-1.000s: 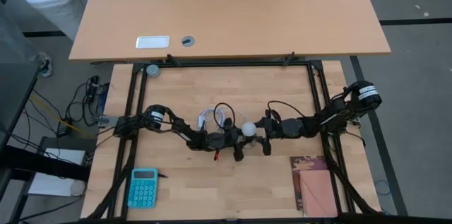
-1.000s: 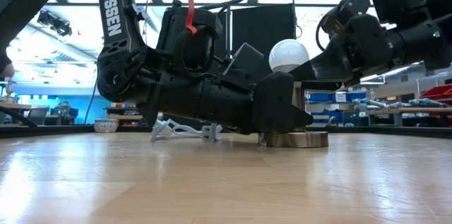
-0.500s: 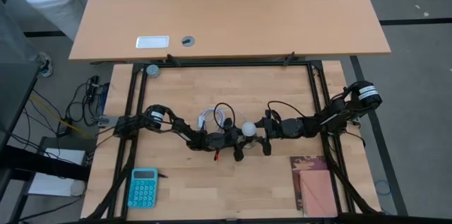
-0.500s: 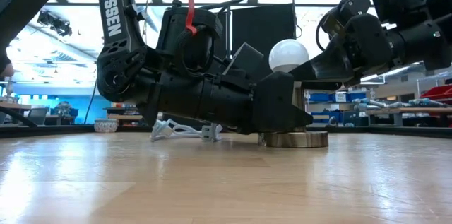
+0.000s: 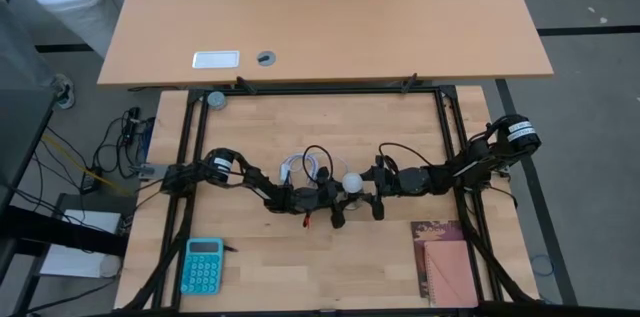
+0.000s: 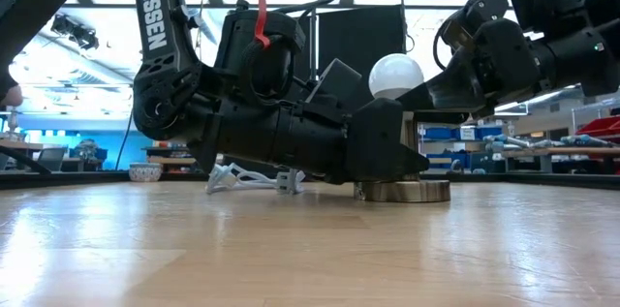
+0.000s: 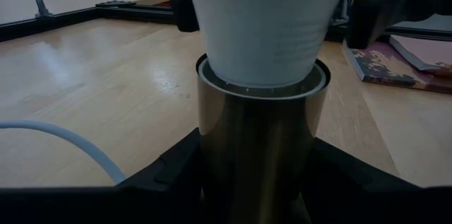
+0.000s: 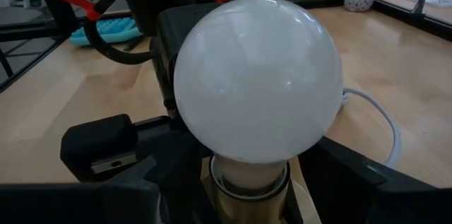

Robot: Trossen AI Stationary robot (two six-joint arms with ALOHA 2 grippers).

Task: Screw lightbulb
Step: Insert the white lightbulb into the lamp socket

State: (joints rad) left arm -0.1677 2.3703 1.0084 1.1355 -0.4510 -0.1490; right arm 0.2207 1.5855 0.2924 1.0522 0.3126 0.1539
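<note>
The white lightbulb (image 8: 258, 75) stands upright at the table's middle, its tapered neck (image 7: 261, 47) set into a brass-coloured socket barrel (image 7: 258, 146). The socket's flat disc base (image 6: 402, 191) rests on the wood. My left gripper (image 5: 340, 195) reaches in low from the table's left and is shut on the barrel. My right gripper (image 5: 366, 187) reaches in higher from the right and is shut on the bulb below its globe. A white cable (image 5: 300, 167) lies coiled just behind. My left gripper pinches the socket barrel's lower part (image 7: 212, 164) between its two fingers, one on each side. The fingers come nearly level from the table's left. The socket stands upright with its base on the table. My right gripper has the bulb's taper (image 7: 205, 19) just under the globe between its two fingers (image 7: 182, 1). It comes nearly level from the table's right, above the left fingers. The globe hides the exact contact in its own wrist view. The bulb stands upright in the socket.
A teal calculator (image 5: 203, 265) lies near the front left. A reddish book (image 5: 445, 257) lies at the front right. Black frame rails (image 5: 320, 90) edge the work surface, with a small round dish (image 5: 216, 100) at the far left corner.
</note>
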